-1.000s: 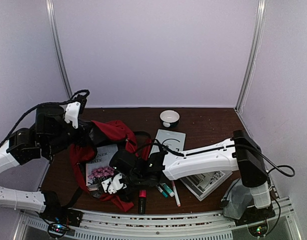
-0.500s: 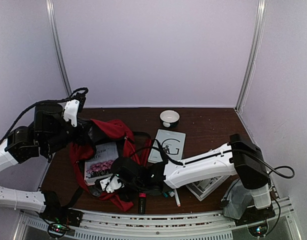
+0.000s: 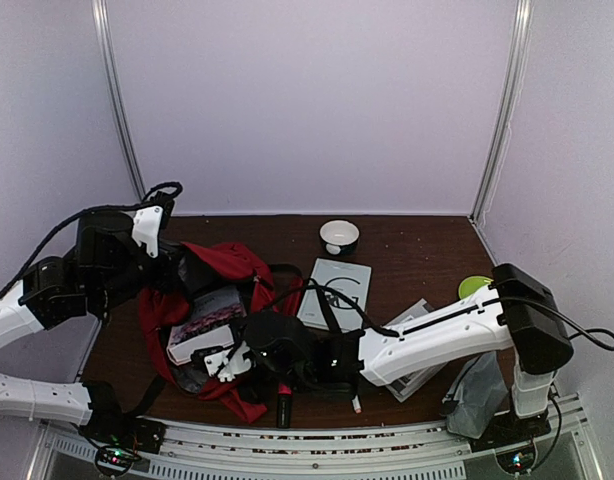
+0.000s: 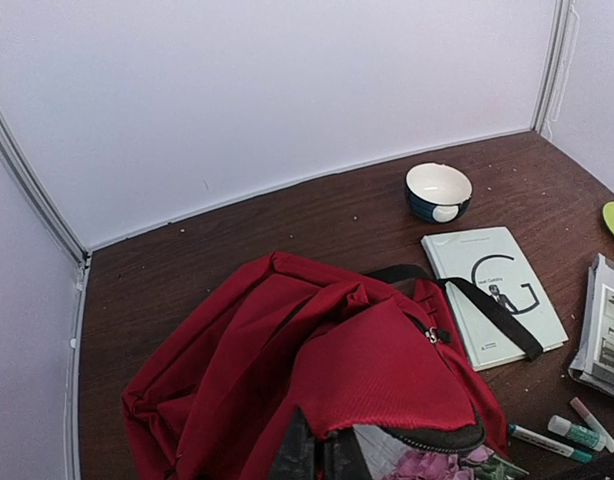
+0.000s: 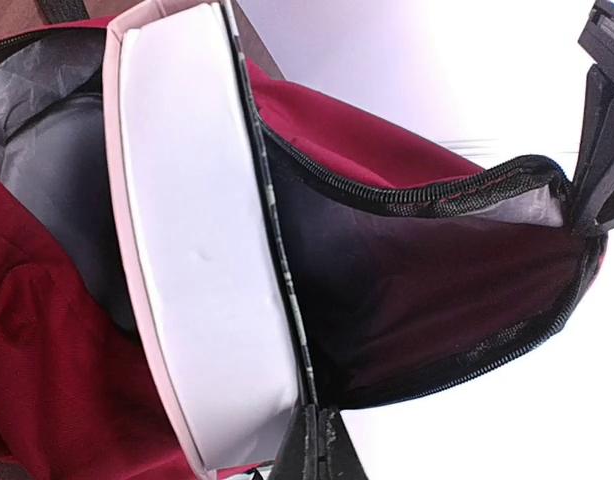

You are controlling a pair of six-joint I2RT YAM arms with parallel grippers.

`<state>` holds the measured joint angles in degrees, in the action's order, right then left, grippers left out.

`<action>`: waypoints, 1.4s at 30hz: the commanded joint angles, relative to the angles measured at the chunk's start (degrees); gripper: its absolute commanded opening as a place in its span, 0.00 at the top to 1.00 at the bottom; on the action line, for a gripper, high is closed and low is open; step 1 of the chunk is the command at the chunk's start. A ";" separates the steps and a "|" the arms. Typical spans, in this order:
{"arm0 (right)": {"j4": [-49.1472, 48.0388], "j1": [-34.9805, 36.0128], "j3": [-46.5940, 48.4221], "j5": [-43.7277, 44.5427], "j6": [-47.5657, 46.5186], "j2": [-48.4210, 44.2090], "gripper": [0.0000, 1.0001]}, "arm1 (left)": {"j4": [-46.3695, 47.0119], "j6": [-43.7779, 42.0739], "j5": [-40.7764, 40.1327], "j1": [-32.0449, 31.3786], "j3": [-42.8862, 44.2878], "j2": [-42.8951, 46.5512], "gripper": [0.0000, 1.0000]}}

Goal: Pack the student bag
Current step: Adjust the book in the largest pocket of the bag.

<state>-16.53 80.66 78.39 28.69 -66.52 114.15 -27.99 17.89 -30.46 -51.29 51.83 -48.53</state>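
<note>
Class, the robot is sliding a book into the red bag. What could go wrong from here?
1. The right claw pinches the book only at its edge, so the book could twist or slip out.
2. The left claw alone holds the bag open; if the fabric slips, the rim may sag and block the book.
</note>
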 commanded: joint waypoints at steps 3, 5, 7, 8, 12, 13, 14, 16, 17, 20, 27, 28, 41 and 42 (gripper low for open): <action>-15.27 -0.44 -1.44 7.15 -4.67 0.49 1.00 | 4.65 -0.61 0.08 0.57 1.41 1.58 1.00; -17.50 -1.08 -1.11 8.53 -5.55 0.72 1.00 | 4.65 -0.89 -0.01 0.62 2.18 1.92 1.00; -20.95 -1.52 -1.68 9.17 -7.49 0.51 1.00 | 4.03 -1.42 -0.09 0.65 3.30 1.76 1.00; -21.20 -1.82 -1.74 9.32 -7.78 0.45 1.00 | 3.67 -1.59 -0.06 0.66 3.74 1.62 1.00; -17.57 -1.54 -2.12 9.29 -6.08 2.41 1.00 | 3.27 -2.02 0.47 0.66 5.62 1.08 1.00; -17.35 -1.22 -2.03 9.50 -6.27 3.73 1.00 | 3.35 -1.93 0.65 0.62 5.80 1.07 1.00; -17.31 -1.11 -1.84 9.91 -6.41 5.17 1.00 | 3.56 -1.71 0.97 0.66 6.04 1.04 1.00; -16.43 -0.99 -1.08 10.35 -6.20 8.09 1.00 | 3.97 -1.26 1.89 0.66 6.37 1.39 1.00; -15.50 -0.90 -0.74 10.34 -5.54 9.29 1.00 | 4.19 -0.94 2.50 0.66 6.53 1.50 1.00; -11.89 -0.49 -0.17 9.64 -3.07 11.96 1.00 | 4.34 -0.19 4.03 0.66 6.85 1.80 1.00; -5.46 -0.19 4.25 7.79 1.58 16.44 1.00 | 4.45 0.52 7.22 0.66 6.86 0.90 1.00; -4.33 -0.31 5.70 7.68 2.16 17.26 1.00 | 4.41 0.64 8.27 0.66 6.91 0.57 1.00; 1.67 -4.14 19.35 4.01 6.65 23.92 0.72 | 2.30 1.80 14.10 0.63 6.58 -0.63 1.00; 2.86 -4.26 19.67 3.81 7.19 23.81 0.70 | 2.10 1.84 13.56 0.66 6.35 -0.41 1.00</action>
<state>-17.28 77.89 95.55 33.52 -61.60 137.10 -29.02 19.03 -17.98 -50.92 55.96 -49.74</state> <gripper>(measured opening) 0.254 0.027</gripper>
